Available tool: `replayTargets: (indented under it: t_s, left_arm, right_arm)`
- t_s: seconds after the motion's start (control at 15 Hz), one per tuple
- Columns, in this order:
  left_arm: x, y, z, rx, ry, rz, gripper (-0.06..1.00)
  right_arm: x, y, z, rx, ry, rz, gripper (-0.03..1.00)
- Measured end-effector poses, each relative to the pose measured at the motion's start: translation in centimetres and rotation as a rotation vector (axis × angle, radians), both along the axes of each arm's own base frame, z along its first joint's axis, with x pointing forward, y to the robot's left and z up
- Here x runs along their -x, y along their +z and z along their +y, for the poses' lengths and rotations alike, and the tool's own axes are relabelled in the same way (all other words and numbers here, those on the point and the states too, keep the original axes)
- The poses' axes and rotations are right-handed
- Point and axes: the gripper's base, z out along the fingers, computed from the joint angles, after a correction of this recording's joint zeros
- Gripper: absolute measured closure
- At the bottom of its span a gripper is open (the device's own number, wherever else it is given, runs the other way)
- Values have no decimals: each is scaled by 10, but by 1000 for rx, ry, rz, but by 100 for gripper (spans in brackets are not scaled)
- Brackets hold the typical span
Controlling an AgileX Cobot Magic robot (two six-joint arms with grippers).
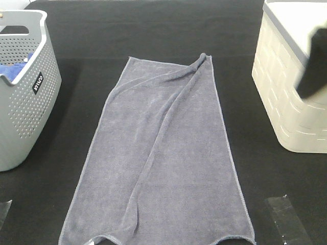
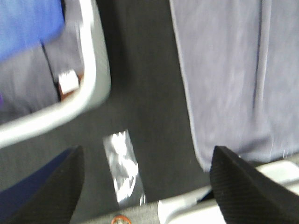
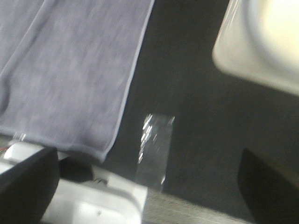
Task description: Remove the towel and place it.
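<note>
1. I see the towel (image 1: 163, 153) lying long and mostly flat on the black desk (image 1: 153, 30), between the grey basket (image 1: 23, 97) and the cream basket (image 1: 291, 87). One far corner is bunched up
2. My left pincer (image 2: 145, 182) has its jaws spread wide and holds nothing. The towel (image 2: 233, 79) lies just beside it on the desk, not between the fingers
3. My right pincer (image 3: 149, 182) is spread wide too, with nothing in it. The towel (image 3: 70, 70) lies off to one side of it, and its hemmed corner is near one finger
4. The high view shows the whole towel and both baskets, but I cannot see either pincer there, only a dark blur in front of the cream basket
5. Only my left wrist view looks down into the grey basket (image 2: 88, 93), with a bright blue cloth (image 2: 28, 23) inside. Each wrist view shows a strip of shiny clear tape (image 2: 122, 163) (image 3: 154, 144) on the desk in the gap between the fingers
</note>
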Motion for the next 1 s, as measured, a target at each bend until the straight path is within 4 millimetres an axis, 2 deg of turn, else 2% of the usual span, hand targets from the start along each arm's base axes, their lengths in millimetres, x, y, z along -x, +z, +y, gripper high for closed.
replayTargets:
  t_s: [0.2,0.4,0.53,0.73,0.8,1.0]
  left_arm:
    - [64,-23,20,39,-2,-34,24]
    - [117,-43,38,84,-5,-138,24]
    - [152,-57,50,123,-21,-269,24]
    - [179,-67,56,151,-111,-415,24]
    - [184,-67,56,161,-140,-460,24]
    - [186,-65,53,170,-218,-548,24]
  right_arm:
    - [74,-10,-19,-81,4,-73,0]
    - [137,-20,-39,-147,11,-242,0]
    - [178,-37,-53,-190,26,-399,0]
    - [208,-62,-63,-198,83,-555,0]
    - [211,-68,-64,-198,91,-575,0]
    - [204,-66,-63,-202,116,-672,0]
